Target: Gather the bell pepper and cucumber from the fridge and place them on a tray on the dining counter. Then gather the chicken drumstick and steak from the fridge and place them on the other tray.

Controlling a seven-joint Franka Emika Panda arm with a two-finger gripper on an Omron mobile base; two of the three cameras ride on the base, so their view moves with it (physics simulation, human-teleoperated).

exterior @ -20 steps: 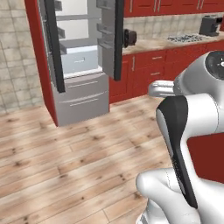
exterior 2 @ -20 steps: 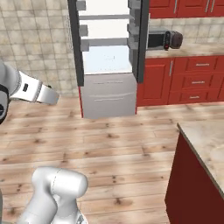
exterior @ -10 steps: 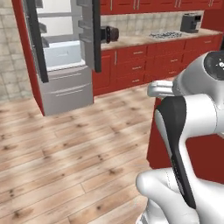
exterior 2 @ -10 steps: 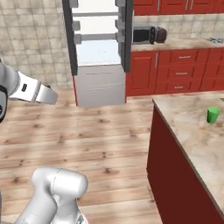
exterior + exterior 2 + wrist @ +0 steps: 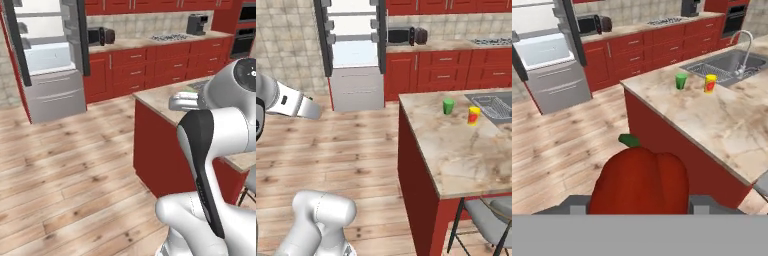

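Clamped in my end effector (image 5: pixel 640 204) is the bell pepper (image 5: pixel 640 182), held over the wooden floor (image 5: pixel 562 145) just beside the worktop (image 5: pixel 722 117), well apart from the open fridge (image 5: pixel 549 60).

I can read no text, label, brand, number or sign anywhere. The yellow cup (image 5: pixel 710 83) on the dining counter (image 5: pixel 722 120) carries a red patch, but it is too small and blurred for me to make out as writing. The microwave (image 5: pixel 401 35) shows no legible markings.
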